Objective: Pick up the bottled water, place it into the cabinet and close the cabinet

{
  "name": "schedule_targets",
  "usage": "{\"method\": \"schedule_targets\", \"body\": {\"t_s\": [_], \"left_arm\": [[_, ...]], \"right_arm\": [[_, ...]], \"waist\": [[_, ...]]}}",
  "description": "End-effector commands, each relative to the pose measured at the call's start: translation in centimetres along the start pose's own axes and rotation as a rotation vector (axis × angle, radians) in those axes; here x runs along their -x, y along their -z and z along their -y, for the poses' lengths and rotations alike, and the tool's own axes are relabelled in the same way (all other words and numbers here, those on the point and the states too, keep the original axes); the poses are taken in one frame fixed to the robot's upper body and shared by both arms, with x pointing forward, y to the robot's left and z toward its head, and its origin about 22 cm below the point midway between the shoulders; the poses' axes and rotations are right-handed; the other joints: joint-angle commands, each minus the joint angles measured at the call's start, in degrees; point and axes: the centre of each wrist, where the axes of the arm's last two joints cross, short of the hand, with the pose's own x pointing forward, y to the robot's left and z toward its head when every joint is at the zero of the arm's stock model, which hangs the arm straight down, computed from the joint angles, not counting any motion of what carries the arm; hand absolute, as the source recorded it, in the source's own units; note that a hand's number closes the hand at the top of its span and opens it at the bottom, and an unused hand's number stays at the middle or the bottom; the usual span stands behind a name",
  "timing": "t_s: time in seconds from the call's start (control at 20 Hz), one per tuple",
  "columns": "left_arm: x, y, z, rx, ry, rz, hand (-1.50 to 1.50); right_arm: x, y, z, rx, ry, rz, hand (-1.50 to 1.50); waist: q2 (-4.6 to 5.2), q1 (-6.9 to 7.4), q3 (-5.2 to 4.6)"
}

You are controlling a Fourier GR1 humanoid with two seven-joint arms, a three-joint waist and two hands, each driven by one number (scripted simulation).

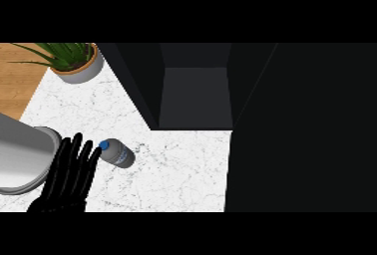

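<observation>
Marble counter [177, 169] is bearing the bottled water [117, 153]; the left hand [68, 174] is hovering just beside it, fingers [77, 154] straight, empty.

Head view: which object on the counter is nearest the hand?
The blue-capped bottled water, right beside the left hand; the potted plant stands far back.

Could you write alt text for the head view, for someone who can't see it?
A black left hand, fingers straight, sits just left of a small blue-capped water bottle on a white marble counter; an open dark cabinet stands behind.
</observation>
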Motion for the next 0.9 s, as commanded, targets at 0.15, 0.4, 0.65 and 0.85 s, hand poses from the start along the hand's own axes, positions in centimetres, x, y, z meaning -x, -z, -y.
{"method": "schedule_targets", "body": {"t_s": [0.15,0.4,0.65,0.85], "left_arm": [[1.1,-1.4,-0.4,-0.024,0.011,0.008,-1.5],[-0.7,-2.0,-1.7,-0.015,0.024,0.022,-1.5],[1.9,-2.7,-2.5,-0.018,0.023,0.026,-1.5],[2.7,-2.4,-6.2,-0.079,0.022,0.04,-1.5]], "right_arm": [[0.4,-2.8,-0.9,-0.001,0.008,-0.016,-1.5],[1.3,-1.7,-0.7,-0.027,-0.017,-0.006,-1.5],[2.6,-2.6,-0.6,-0.012,-0.009,-0.004,-1.5],[2.7,-1.8,-0.1,-0.007,-0.011,0.024,-1.5]], "waist": [[-0.03,-0.19,-0.01],[0.03,0.06,0.0],[0.01,0.04,-0.01],[0.06,0.17,-0.02]]}}
